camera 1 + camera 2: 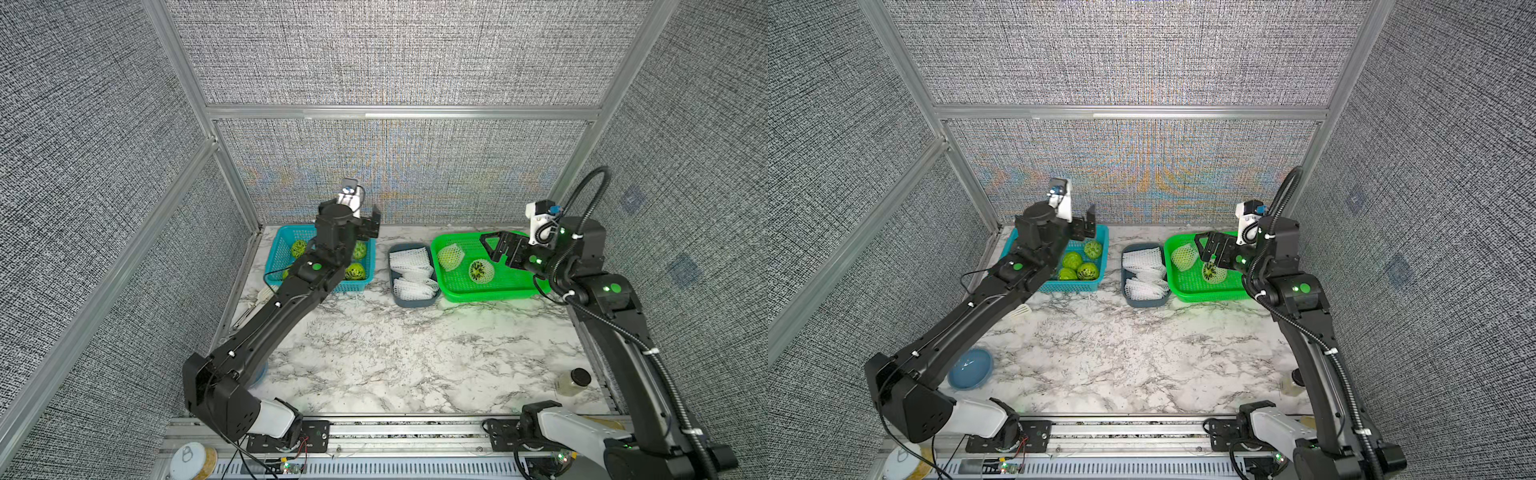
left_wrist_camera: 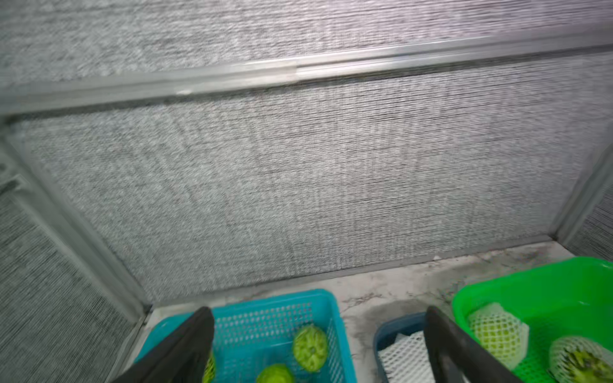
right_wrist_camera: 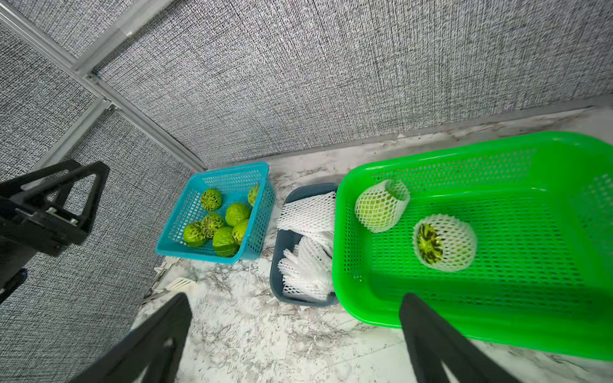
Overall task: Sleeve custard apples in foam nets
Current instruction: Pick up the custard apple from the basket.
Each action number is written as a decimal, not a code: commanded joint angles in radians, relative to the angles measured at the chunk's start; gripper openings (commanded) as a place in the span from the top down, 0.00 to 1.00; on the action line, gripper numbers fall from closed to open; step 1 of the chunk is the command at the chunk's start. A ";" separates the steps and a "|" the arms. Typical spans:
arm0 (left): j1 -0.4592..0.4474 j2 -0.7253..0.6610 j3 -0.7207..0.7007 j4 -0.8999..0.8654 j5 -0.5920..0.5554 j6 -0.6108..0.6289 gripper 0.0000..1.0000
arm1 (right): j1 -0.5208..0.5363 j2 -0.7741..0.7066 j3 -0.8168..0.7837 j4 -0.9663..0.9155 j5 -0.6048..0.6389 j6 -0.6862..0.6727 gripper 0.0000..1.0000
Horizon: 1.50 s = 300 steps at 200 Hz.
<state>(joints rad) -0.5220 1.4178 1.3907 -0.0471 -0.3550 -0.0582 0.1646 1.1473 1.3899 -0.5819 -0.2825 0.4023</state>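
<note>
Several bare green custard apples (image 3: 237, 214) lie in the blue basket (image 3: 205, 255) at the back left. White foam nets (image 1: 409, 259) are piled in the grey tray (image 1: 411, 302) at the back middle. Two netted custard apples (image 1: 451, 256) (image 1: 481, 271) rest in the green tray (image 1: 498, 291) at the back right. My left gripper (image 2: 317, 311) hangs open and empty above the blue basket's far right corner (image 1: 368, 220), aimed at the back wall. Over the green tray's near part, my right gripper (image 3: 293, 298) is open with nothing in it (image 1: 490, 249).
White slotted tongs (image 1: 1019, 311) lie on the marble table in front of the blue basket, partly under the left arm. A blue bowl (image 1: 970, 368) sits at the near left and a black-lidded jar (image 1: 575, 380) at the near right. Grey fabric walls close in behind the baskets.
</note>
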 commanded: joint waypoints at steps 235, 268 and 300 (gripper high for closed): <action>0.296 0.646 0.380 -0.676 0.279 -0.377 0.05 | 0.247 0.131 -0.149 0.042 0.033 -0.125 0.01; 0.296 0.723 0.445 -0.691 0.262 -0.369 0.07 | 0.247 0.151 -0.141 0.051 0.032 -0.127 0.01; 0.297 0.796 0.521 -0.713 0.240 -0.348 0.07 | 0.247 0.191 -0.132 0.064 0.013 -0.114 0.01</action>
<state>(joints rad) -0.2268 2.1757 1.8690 -0.7280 -0.0814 -0.4263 0.4114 1.3174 1.2495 -0.5434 -0.2481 0.2813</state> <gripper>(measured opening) 0.929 0.991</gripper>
